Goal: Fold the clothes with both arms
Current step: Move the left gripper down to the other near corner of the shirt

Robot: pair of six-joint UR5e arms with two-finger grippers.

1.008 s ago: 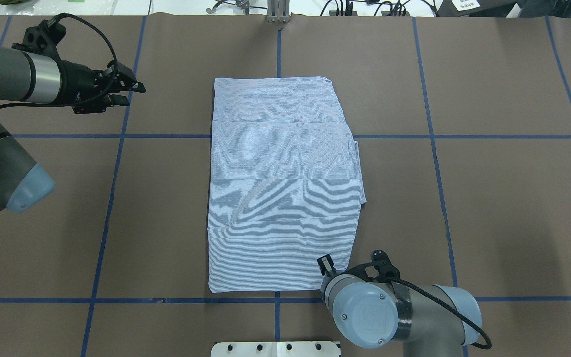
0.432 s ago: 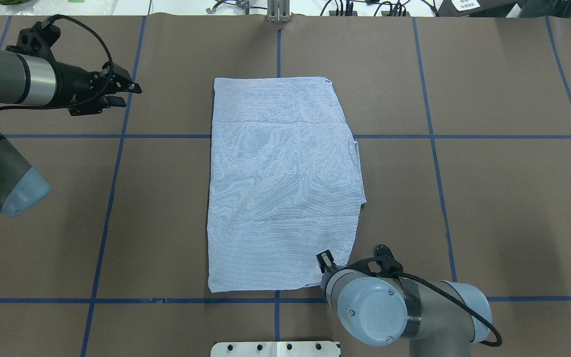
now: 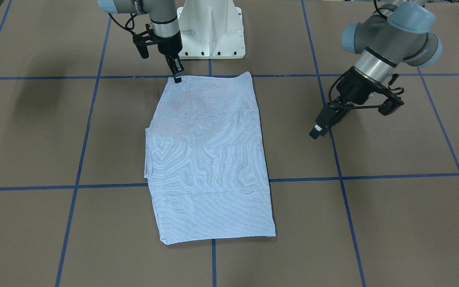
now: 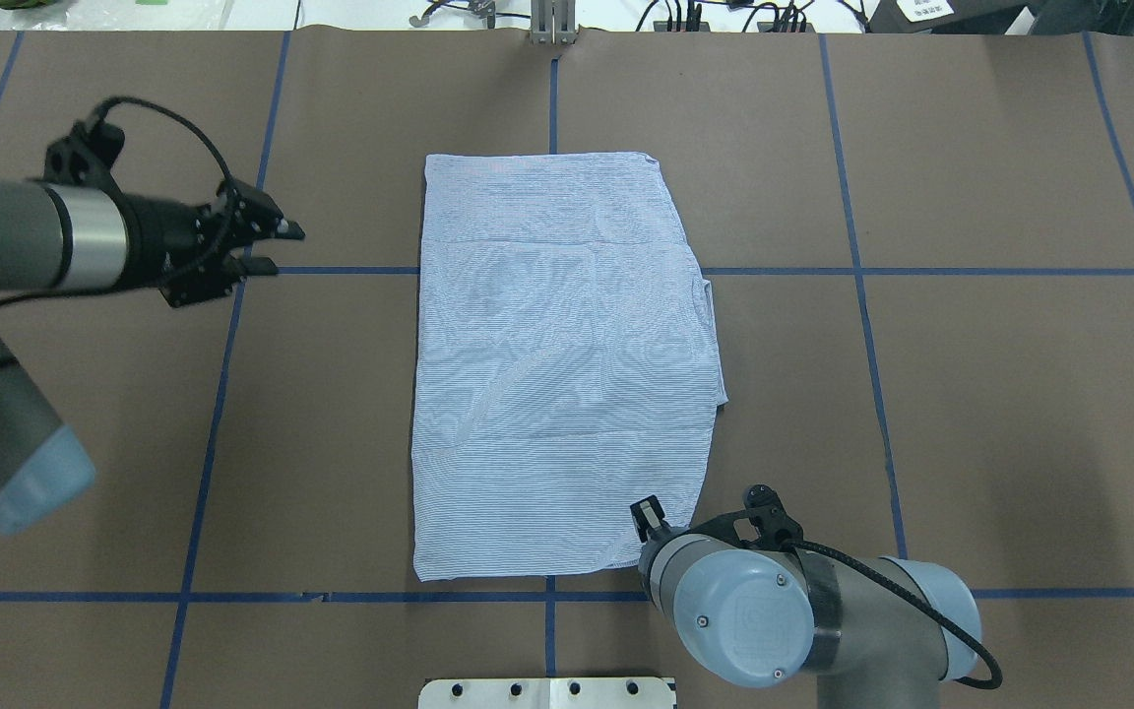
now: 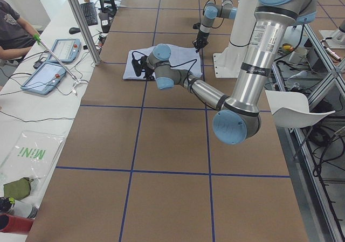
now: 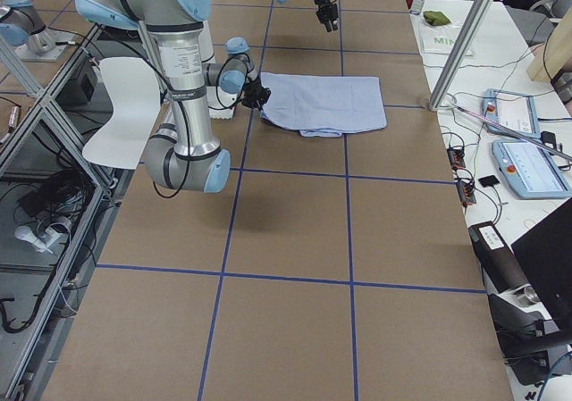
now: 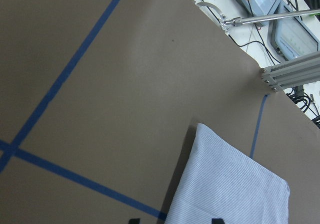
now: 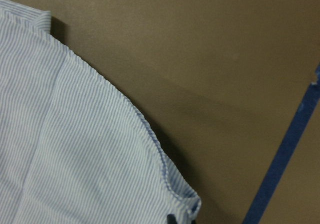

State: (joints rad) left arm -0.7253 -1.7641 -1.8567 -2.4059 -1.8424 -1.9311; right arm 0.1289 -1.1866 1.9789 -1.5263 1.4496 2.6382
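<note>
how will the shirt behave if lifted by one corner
Probably floppy: the shirt lies flat in thin folded layers, so it should drape and its folds may fall open. Likely light: the cloth looks thin, with a wavy hem by the right gripper.

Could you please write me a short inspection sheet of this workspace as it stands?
surface: brown paper with a blue tape grid, flat.
job's things: striped shirt, folded to a rectangle, flat at the centre.
clutter: nothing seen.
grippers: left gripper off the shirt, jaws open and empty; right gripper at the shirt's near right corner, jaws closed on it.
cables: black cable looped at each wrist, clear of the shirt.
surroundings: operator's bench with control tablets; a person seated there.
</note>
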